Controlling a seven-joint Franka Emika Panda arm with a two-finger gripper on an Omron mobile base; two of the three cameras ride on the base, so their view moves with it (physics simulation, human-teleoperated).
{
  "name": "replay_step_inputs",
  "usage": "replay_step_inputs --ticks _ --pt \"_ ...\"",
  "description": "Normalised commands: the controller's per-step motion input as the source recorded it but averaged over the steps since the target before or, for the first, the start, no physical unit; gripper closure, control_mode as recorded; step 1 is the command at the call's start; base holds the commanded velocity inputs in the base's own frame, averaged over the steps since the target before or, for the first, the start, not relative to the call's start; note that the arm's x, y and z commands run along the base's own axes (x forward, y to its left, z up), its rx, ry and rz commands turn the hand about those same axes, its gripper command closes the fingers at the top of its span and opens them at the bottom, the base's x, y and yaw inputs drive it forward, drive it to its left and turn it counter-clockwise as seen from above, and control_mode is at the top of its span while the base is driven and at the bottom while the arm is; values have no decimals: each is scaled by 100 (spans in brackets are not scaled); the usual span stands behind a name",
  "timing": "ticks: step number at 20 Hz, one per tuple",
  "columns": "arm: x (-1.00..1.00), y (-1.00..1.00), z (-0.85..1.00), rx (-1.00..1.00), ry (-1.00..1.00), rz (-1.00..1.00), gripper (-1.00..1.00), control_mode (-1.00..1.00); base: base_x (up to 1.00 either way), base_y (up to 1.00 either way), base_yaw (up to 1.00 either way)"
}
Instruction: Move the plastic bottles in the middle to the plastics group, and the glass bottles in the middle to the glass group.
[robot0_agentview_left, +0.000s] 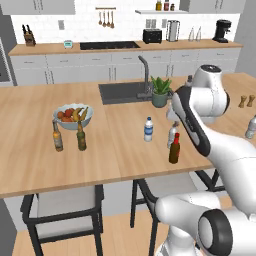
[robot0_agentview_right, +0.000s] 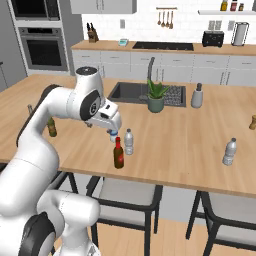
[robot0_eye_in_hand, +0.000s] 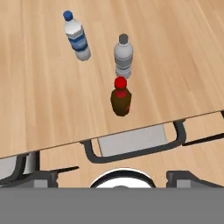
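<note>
We see three bottles standing upright in the middle of the wooden table (robot0_agentview_left: 60, 165): a red-capped bottle (robot0_agentview_left: 174, 148) nearest the front edge, a plain grey bottle (robot0_agentview_left: 172, 134) just behind it, and a blue-label bottle (robot0_agentview_left: 148, 129) a little further off toward the sink (robot0_agentview_left: 122, 92). From the hand camera the same three line up, the red-capped one closest to the edge, the grey one just beyond it, the blue-label one off to one side, none touching.

The glass group stands well apart on the left part of the table, beside a fruit bowl (robot0_agentview_left: 72, 116): an amber bottle (robot0_agentview_left: 57, 137) and a green bottle (robot0_agentview_left: 81, 136), both upright and near each other. The plastics group is a silvery bottle (robot0_agentview_right: 229, 151) standing alone on the right part of the table, well away from the middle three.

Our arm reaches over the middle bottles. In the right base view the hand (robot0_agentview_right: 111, 126) hangs above the table beside the red-capped bottle, carrying nothing. We cannot tell from these views whether its fingers are spread or closed; the tips at the bottom of the hand view are barely visible.

A potted plant (robot0_agentview_left: 160, 91) sits by the sink, and a grey soap dispenser (robot0_agentview_right: 197, 95) stands on the far side. Three dark stools (robot0_agentview_left: 65, 207) are tucked under the near edge.
</note>
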Motion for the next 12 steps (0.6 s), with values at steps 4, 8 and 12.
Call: replay_step_inputs --ticks 4,8,12 --pt "19 -8 -8 -6 -7 0 -100 -100 0 0 0" --pt "13 -2 -9 -5 -9 0 -100 -100 0 0 0" --pt "18 -1 -41 0 -18 0 -100 -100 0 0 0"
